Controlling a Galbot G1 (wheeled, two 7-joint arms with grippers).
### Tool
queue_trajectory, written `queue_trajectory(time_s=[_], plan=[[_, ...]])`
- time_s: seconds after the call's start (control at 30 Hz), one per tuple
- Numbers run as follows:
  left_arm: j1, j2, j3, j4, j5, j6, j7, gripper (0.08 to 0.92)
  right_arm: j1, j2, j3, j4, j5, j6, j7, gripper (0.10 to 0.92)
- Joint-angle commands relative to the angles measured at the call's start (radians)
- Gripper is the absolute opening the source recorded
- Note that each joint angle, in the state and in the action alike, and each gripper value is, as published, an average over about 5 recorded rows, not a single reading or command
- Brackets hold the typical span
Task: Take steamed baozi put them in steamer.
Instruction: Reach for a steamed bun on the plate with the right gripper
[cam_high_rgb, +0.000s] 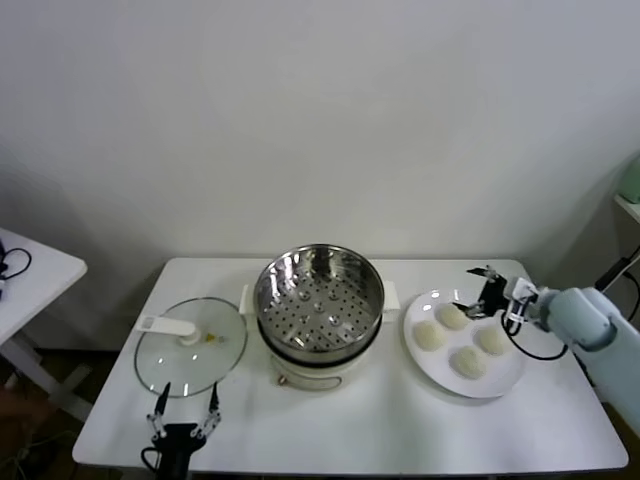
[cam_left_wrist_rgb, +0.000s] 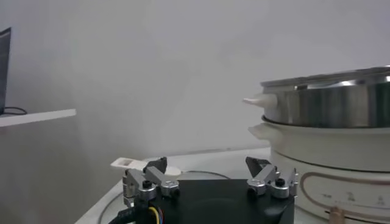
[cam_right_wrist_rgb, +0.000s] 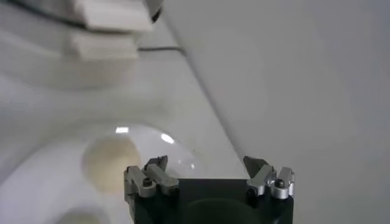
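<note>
Four steamed baozi (cam_high_rgb: 430, 336) are seen on a white plate (cam_high_rgb: 505, 379) (beside the steamer (cam_high_rgb: 319, 292)); right gripper (cam_high_rgb: 477, 290) above them, fingers released; left gripper (cam_high_rgb: 184, 409), parked, likewise released.

You're looking at four baozi: (cam_high_rgb: 453, 316), (cam_high_rgb: 429, 336), (cam_high_rgb: 491, 340), (cam_high_rgb: 468, 362), sitting at 12, 9, 3 and 6 o'clock on one white plate (cam_high_rgb: 505, 385). One steamer (cam_high_rgb: 319, 297), one glass lid (cam_high_rgb: 190, 349), one table (cam_high_rgb: 400, 430). Two grippers showing: left gripper (cam_high_rgb: 185, 405), right gripper (cam_high_rgb: 478, 290).
</note>
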Motion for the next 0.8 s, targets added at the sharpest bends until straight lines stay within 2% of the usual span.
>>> queue_trajectory(time_s=[0.03,0.3,0.57,0.8], plan=[[-0.003,-0.014,0.010,0.008,0.019,-0.004,0.002,0.823,0.571,-0.006,-0.594,-0.245,-0.077,0.163,-0.350,0.823],[0.008,-0.017,0.001,-0.001,0.021,-0.008,0.007,0.823,0.735,0.176,-0.837,-0.461,0.001,0.153,-0.385,0.823],[0.010,-0.016,-0.026,0.003,0.024,-0.012,0.016,0.823,0.662,0.311,-0.795,-0.617,-0.025,0.148,-0.379,0.823],[0.003,-0.013,-0.039,0.026,0.036,-0.021,0.018,0.823,0.617,0.369,-0.769,-0.675,-0.086,0.174,-0.375,0.823]])
